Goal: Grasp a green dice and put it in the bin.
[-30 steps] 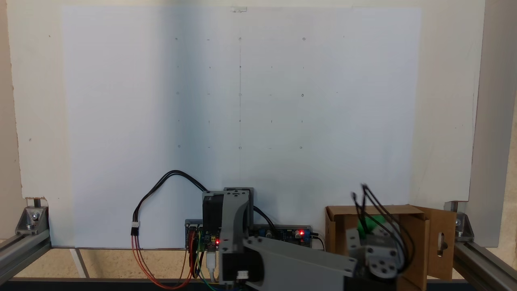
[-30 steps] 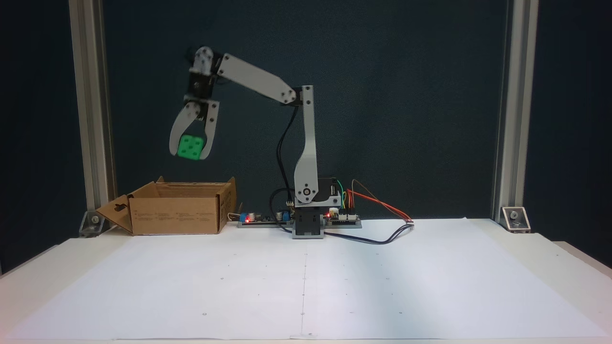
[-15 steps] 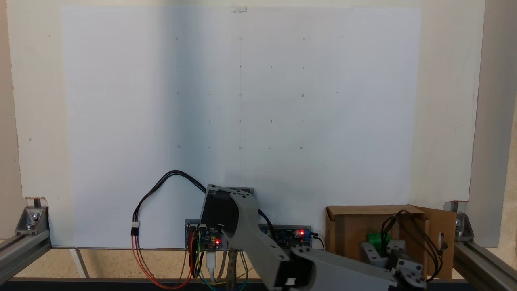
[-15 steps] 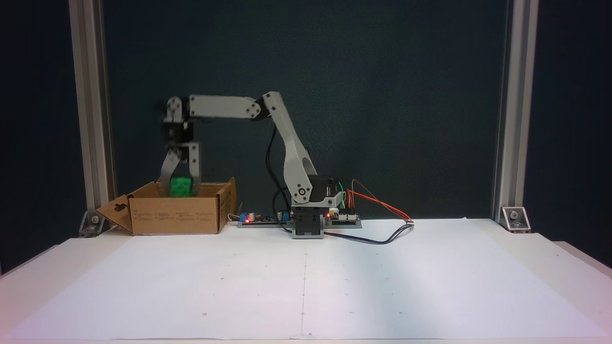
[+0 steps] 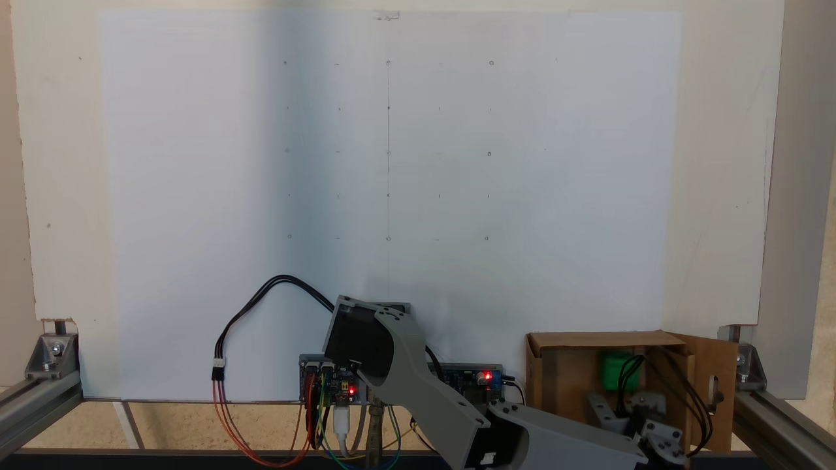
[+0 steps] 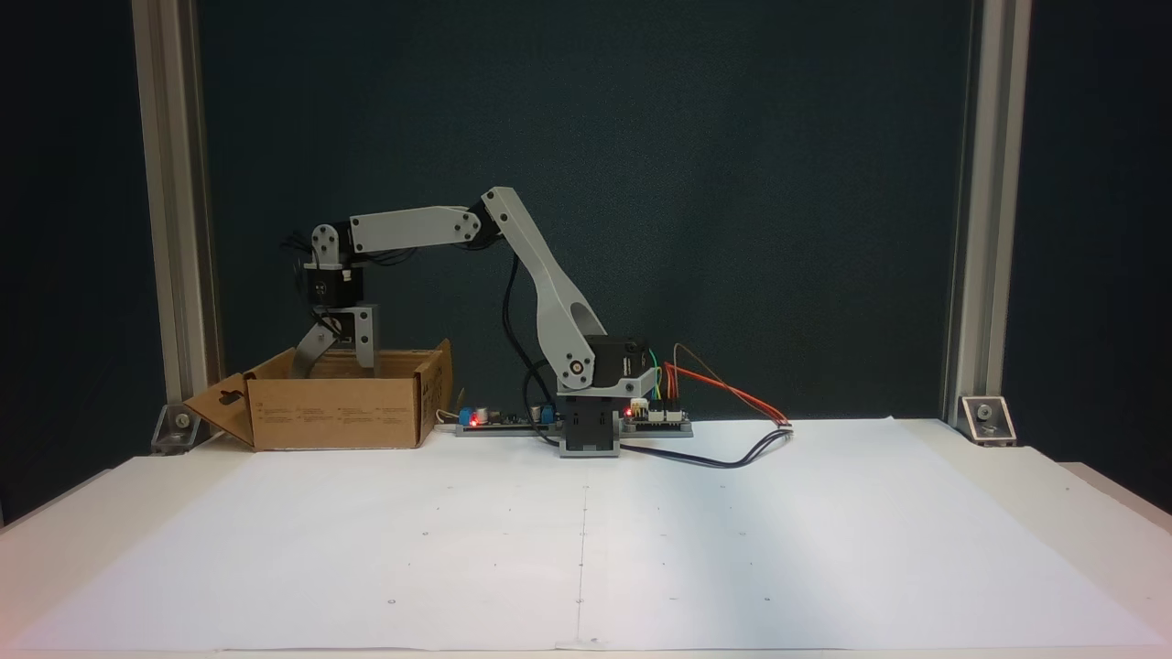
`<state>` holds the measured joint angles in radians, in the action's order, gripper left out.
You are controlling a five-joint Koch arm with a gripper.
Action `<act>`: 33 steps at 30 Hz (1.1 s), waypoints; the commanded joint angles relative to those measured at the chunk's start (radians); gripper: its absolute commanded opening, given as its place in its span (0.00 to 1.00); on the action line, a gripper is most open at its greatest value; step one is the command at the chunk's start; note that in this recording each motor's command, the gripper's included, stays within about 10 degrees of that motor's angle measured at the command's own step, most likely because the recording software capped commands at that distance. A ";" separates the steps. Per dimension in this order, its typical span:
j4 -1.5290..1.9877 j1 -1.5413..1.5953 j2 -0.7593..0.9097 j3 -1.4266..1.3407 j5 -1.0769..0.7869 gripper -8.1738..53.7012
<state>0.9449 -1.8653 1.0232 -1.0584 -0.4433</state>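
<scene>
Since half a second ago my arm has sunk further, and the green dice (image 5: 614,370) that sat between my fingers at the rim now lies apart from them inside the cardboard box (image 6: 334,414); in the fixed view from above it rests on the box floor near the far wall, just beyond my gripper (image 5: 624,408), with black cables crossing its right edge; in the fixed view from the front the box wall hides it altogether. My gripper (image 6: 331,361) reaches down into the open top of the box, its two grey fingers (image 6: 311,349) spread well apart like an upturned V and holding nothing; their tips drop behind the front rim, so I cannot see how deep they go. On the front of the box there are several small blocks of dark print, too small for me to read; I can make out no brand; the flap (image 6: 220,407) on the left in that view carries a slot-shaped cutout. The white paper sheet (image 6: 586,540) on the table bears a thin centre line and a grid of small pencilled marks, none of them letters I can read. Red lights glow on the circuit boards (image 6: 655,416) beside my base (image 6: 591,430); red, orange, green and black wires (image 6: 723,394) loop away from them.
</scene>
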 commanded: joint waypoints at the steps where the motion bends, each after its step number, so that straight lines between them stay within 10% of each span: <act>1: -0.002 -0.017 0.054 0.031 -0.063 0.85; 16: 0.161 0.403 0.649 0.031 0.193 0.85; 33: 0.143 1.603 0.804 0.023 0.413 0.85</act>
<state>1.1167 -0.3497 1.7871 -1.0584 -0.0982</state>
